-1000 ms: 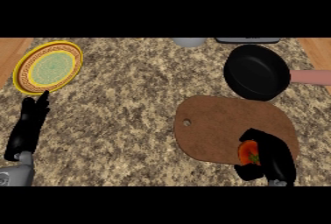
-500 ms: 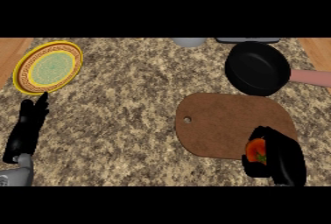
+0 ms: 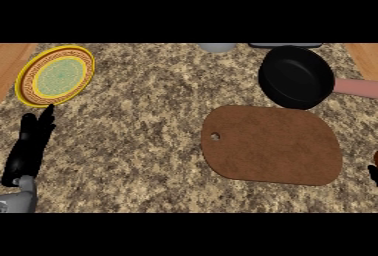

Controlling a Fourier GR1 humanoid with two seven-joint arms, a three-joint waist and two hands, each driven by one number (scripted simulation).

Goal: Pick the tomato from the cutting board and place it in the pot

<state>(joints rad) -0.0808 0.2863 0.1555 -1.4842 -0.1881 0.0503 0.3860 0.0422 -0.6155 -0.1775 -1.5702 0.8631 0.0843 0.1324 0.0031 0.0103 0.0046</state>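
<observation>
Fingers of the left hand are straight and relaxed, holding nothing; it rests at the left edge of the counter, tips pointing up toward the plate. Tomato: not plainly in view. Cutting board lies bare, nothing on its brown surface, so the pick-up reads as done, judging by the board alone. Only a dark sliver of the right hand shows at the far right edge, just beside the board's right end; whether it is closed on anything cannot be told. A reddish speck sits just above that sliver and may be the tomato, but it is too small to be sure. Frying pan, black, with a pinkish handle pointing right, stands just beyond the board's far right corner; its inside looks dark and holds nothing visible. Placement not yet done. Remaining, by this reading: bring the right hand on over the pot, out of view, then release. A grey vessel shows at the counter's far edge, well clear of the likely path.
</observation>
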